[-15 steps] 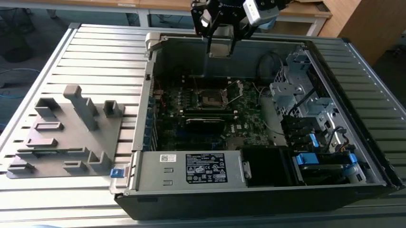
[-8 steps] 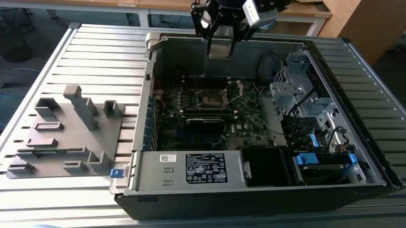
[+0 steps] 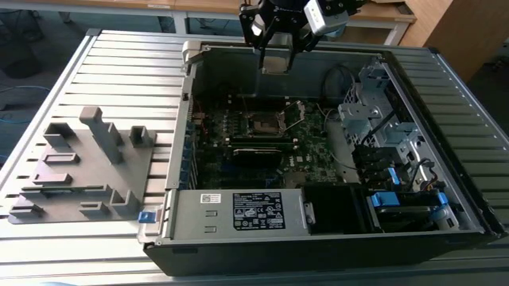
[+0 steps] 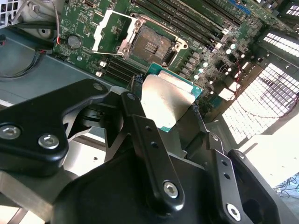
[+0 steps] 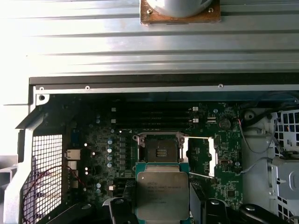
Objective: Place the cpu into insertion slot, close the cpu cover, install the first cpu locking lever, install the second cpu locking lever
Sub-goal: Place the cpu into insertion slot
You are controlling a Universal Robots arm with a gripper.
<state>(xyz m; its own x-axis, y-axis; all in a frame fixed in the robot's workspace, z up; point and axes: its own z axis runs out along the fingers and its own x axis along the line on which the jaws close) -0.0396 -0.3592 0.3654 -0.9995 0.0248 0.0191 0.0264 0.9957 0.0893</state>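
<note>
Chip [image 4: 168, 100] sits clamped by its edges between my gripper's [image 3: 275, 59] closed fingers, high over the open case [image 3: 318, 253]; I judge that spares its underside. The socket [image 5: 159, 150] lies bare, its cover [image 4: 99, 31] swung aside for access.

In the exterior view my hand [image 3: 275, 61] is cut off by the picture's upper edge, and the cpu [image 3: 275, 64] it clamps is too small there to tell its faces apart. In the second wrist view my fingers [image 4: 140, 123] cover the near part of the cpu, and in the first wrist view one edge runs past the picture's border. The insertion slot [image 3: 264, 124] shows no contacts I can make out in the exterior view.
</note>
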